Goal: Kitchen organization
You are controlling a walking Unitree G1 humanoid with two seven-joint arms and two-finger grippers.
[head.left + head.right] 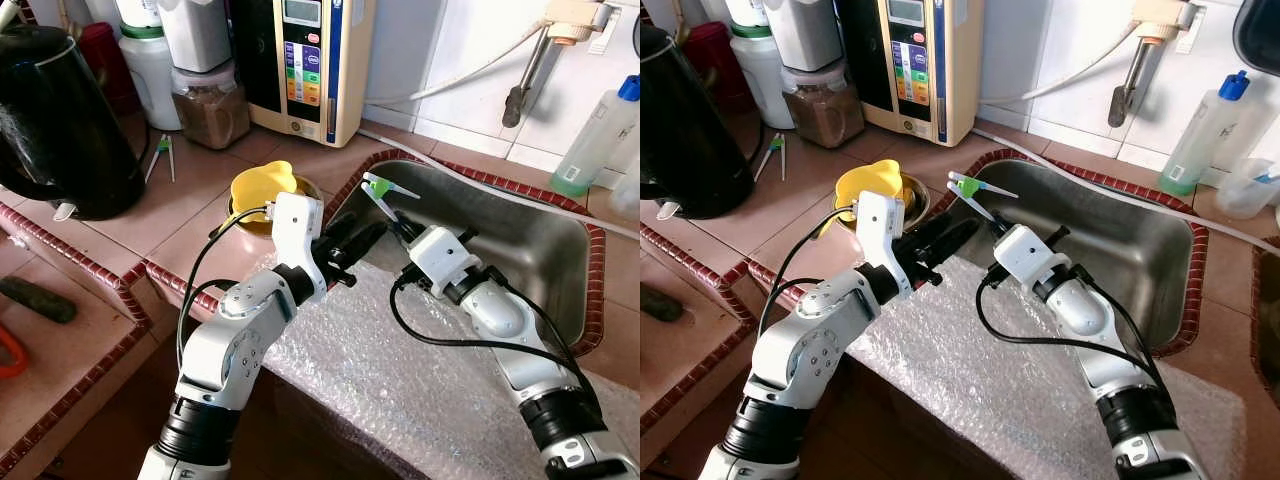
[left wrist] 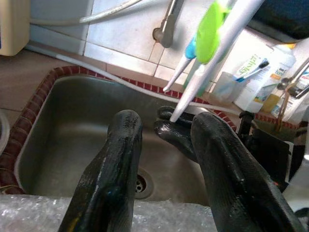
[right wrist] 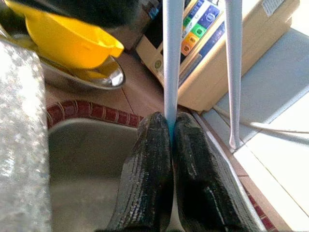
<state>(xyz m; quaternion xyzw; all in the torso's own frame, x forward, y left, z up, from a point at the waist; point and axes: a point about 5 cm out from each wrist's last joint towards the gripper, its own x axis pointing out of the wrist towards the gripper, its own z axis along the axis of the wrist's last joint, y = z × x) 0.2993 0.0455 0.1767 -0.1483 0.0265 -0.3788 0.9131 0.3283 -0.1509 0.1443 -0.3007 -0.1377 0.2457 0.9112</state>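
Observation:
A pair of white tongs with a green hinge hangs over the left end of the steel sink. My right gripper is shut on one arm of the tongs; the other arm stands free beside it. My left gripper is open just left of the right one, at the sink's near left rim. In the left wrist view its fingers stand apart, with the tongs rising just beyond them.
A yellow funnel sits in a steel bowl left of the sink. Bubble wrap covers the near counter. A black kettle, a jar of brown powder, a water machine, a tap and a blue-capped bottle line the back.

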